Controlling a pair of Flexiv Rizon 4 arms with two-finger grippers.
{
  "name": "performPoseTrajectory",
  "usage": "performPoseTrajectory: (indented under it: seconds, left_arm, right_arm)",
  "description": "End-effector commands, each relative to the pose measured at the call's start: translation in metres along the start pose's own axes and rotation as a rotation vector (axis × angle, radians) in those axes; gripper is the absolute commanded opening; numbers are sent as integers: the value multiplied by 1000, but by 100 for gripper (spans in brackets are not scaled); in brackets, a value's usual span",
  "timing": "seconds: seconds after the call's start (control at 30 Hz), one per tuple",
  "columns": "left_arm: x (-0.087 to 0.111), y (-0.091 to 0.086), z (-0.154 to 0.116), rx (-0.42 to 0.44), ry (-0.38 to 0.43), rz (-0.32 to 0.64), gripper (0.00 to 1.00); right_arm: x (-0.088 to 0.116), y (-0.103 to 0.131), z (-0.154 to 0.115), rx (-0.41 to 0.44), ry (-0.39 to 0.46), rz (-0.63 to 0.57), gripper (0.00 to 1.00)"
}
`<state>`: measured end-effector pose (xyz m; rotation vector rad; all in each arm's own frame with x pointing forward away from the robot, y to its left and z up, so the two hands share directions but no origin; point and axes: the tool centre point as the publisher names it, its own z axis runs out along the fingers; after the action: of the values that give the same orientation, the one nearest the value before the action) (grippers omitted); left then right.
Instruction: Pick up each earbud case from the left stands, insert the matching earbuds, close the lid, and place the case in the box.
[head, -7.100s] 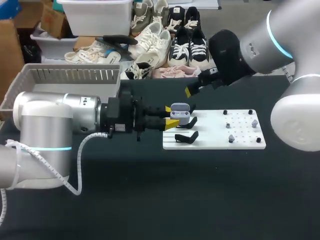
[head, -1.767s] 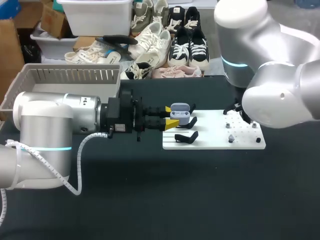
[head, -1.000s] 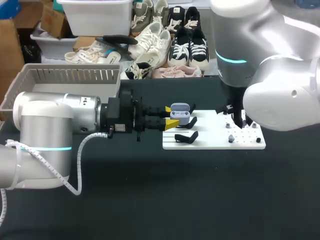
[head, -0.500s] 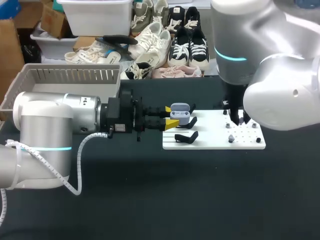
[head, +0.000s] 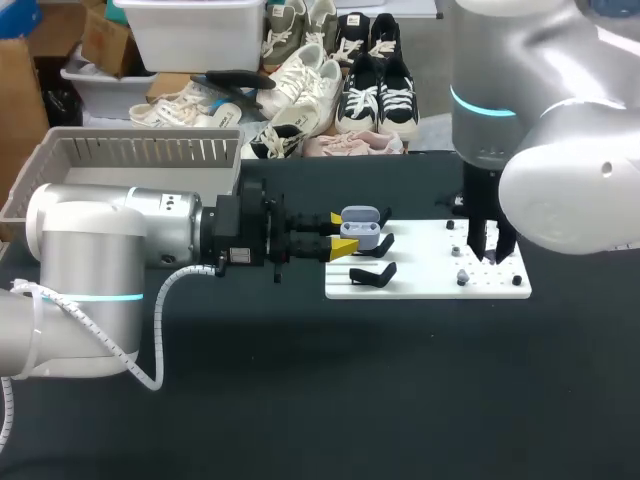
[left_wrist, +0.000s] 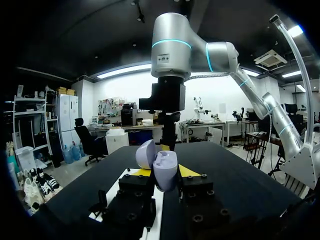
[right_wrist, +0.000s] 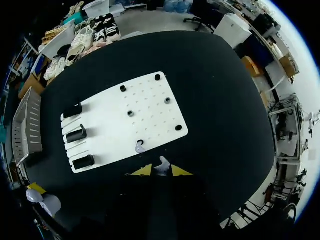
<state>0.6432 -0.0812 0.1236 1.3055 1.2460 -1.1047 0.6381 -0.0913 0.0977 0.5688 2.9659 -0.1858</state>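
The left gripper (head: 340, 232) reaches in from the left and is clenched on the earbud case (head: 361, 226), one yellow tip on each side of its body. The case is held up over the left end of the white board (head: 420, 262), above the black stands (head: 372, 272), with its lid (left_wrist: 145, 154) swung open. In the left wrist view the case (left_wrist: 166, 176) stands upright between the fingers of the left gripper (left_wrist: 164, 172), and the right arm (left_wrist: 170, 75) hangs ahead of it.

The right arm comes in from the right and points straight down over the right part of the board. The right gripper (head: 490, 250) is well above the board's surface. In the right wrist view the right gripper (right_wrist: 161, 171) grasps a pale earbud (right_wrist: 162, 164) between its yellow tips. A second earbud (right_wrist: 140, 147) sits on the board (right_wrist: 150, 100) near its near edge, and it also shows in the head view (head: 462, 276).

The grey box (head: 140, 150) stands at the far left of the dark worktop (head: 300, 380), well apart from the board.
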Motion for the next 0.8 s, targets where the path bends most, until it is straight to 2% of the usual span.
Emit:
performPoseTrajectory:
  seconds: [0.03,0.43,0.63,0.7,0.8]
  left_arm:
    - [0,-1,0,-2,-2,1,0]
    - [0,-1,0,-2,-2,1,0]
    - [0,-1,0,-2,-2,1,0]
    - [0,-1,0,-2,-2,1,0]
    - [0,-1,0,-2,-2,1,0]
  right_arm:
    - [0,1,-1,5,2,3,0]
    - [-1,3,-3,-5,1,29,0]
    - [1,12,-42,-74,-36,97,0]
    - [5,18,-59,-116,0,116,0]
    - [10,24,-83,-105,-25,122,0]
